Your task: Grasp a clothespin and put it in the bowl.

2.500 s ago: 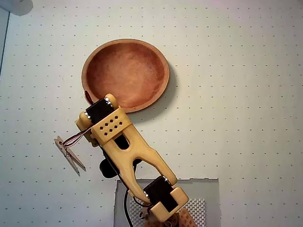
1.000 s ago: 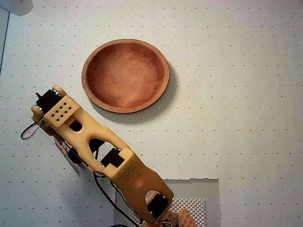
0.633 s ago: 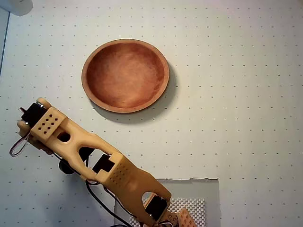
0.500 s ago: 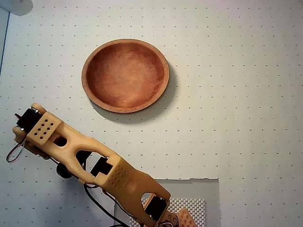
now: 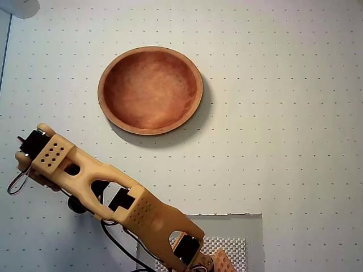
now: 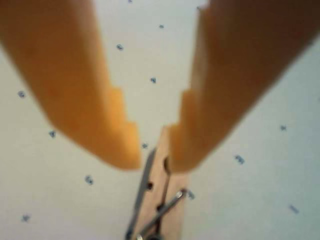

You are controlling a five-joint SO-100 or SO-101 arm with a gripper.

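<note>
Above clothespin [image 6: 160, 197] | pincer [image 6: 152, 150] parted, straddling its end

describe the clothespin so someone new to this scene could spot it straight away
In the wrist view, look down between the two orange fingers of the gripper over the dotted white table. The clothespin lies just beyond their tips: light wood with a metal spring, the only loose item there.

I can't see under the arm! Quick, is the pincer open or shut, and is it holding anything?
Pincer: open, holding nothing yet. In the wrist view its two fingers hang apart just over the end of the clothespin on the table.
</note>
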